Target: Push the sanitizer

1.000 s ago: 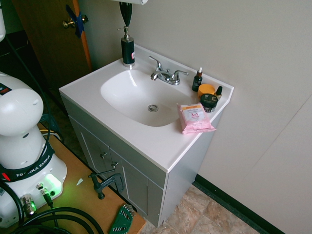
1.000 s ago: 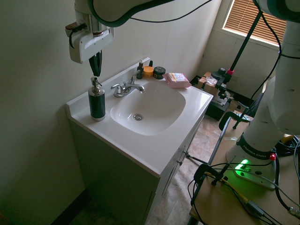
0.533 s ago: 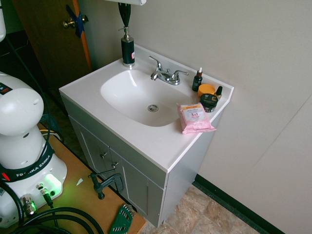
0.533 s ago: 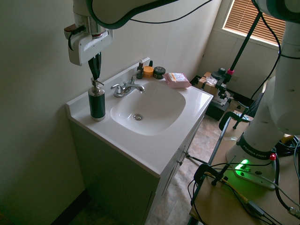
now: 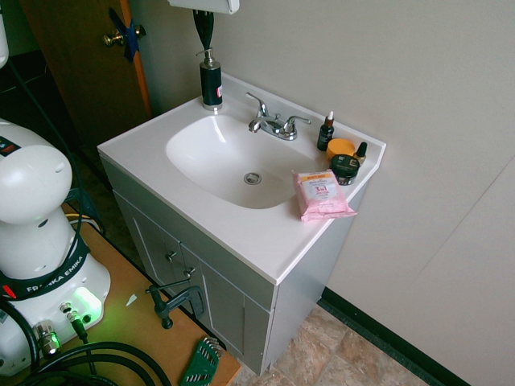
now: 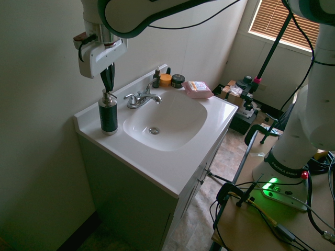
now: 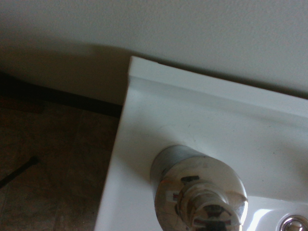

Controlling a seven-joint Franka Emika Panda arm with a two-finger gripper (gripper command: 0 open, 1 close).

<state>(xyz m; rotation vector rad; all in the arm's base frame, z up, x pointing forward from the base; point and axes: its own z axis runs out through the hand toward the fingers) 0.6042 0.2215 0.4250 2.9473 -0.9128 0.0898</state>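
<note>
The sanitizer stands at the bench's back corner, nine o'clock of the faucet. The gripper, pinched shut and empty, presses down on its pump; only the wrist view shows the silver pump head from above.

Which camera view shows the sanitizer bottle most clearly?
The second exterior view: the sanitizer stands in full profile, pump head to base, at the counter's corner, under the shut tool. The first exterior view shows it smaller and farther away. The wrist view sees only its silver top from above, blurred.
</note>
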